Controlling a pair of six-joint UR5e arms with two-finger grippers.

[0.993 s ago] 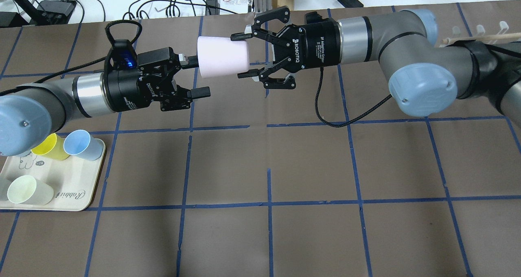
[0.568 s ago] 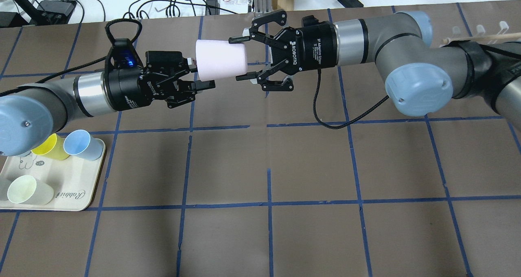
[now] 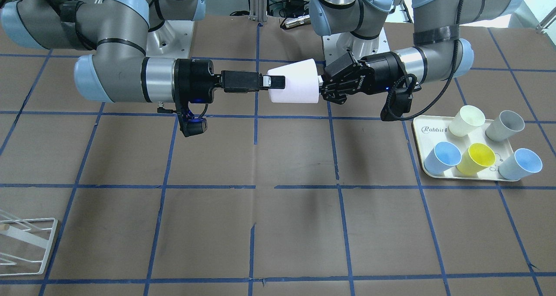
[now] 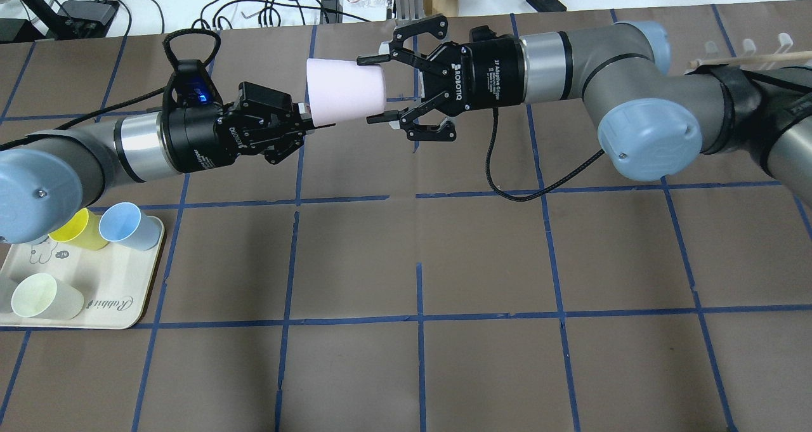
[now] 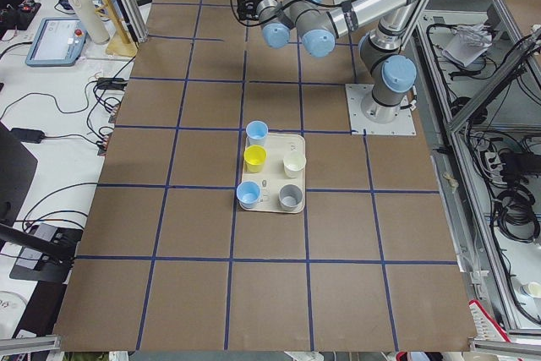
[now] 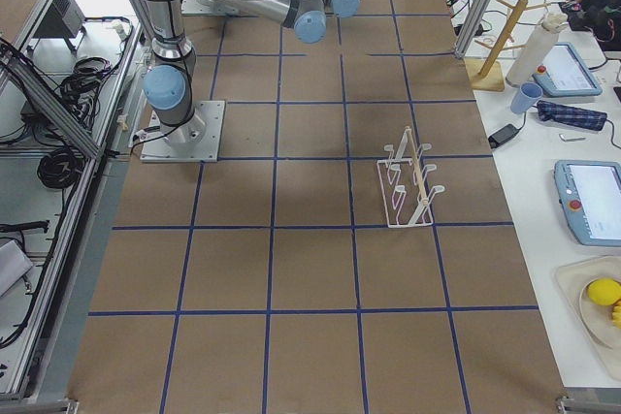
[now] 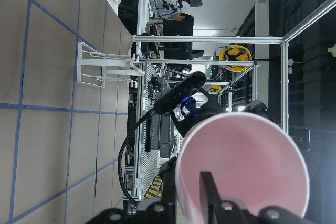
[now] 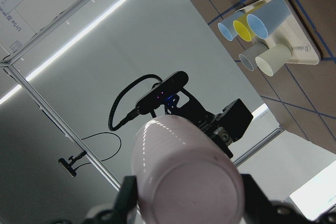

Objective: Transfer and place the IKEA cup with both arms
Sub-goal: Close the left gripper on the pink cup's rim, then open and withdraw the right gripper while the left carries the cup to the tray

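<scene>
The pale pink IKEA cup [image 4: 346, 92] hangs on its side in the air over the far middle of the table, wide mouth toward my left arm. It also shows in the front view [image 3: 293, 87]. My left gripper [image 4: 306, 122] is shut on the cup's rim, with one finger [image 7: 210, 195] inside the mouth and the other outside. My right gripper [image 4: 375, 88] straddles the narrow base end, its fingers against the cup's sides, shut on it. The right wrist view shows the cup's base [image 8: 184, 166] between its fingers.
A cream tray [image 4: 108, 305] at the near left holds blue [image 3: 442, 157], yellow [image 3: 477, 157], cream-white [image 3: 467, 120] and grey [image 3: 504, 125] cups. A white wire rack [image 3: 26, 239] stands on the right side of the table. Cables lie beyond the far edge.
My left gripper, open a second ago, has closed on the cup's rim. The cup has tilted slightly. My right gripper keeps the same width and has shifted slightly left.
</scene>
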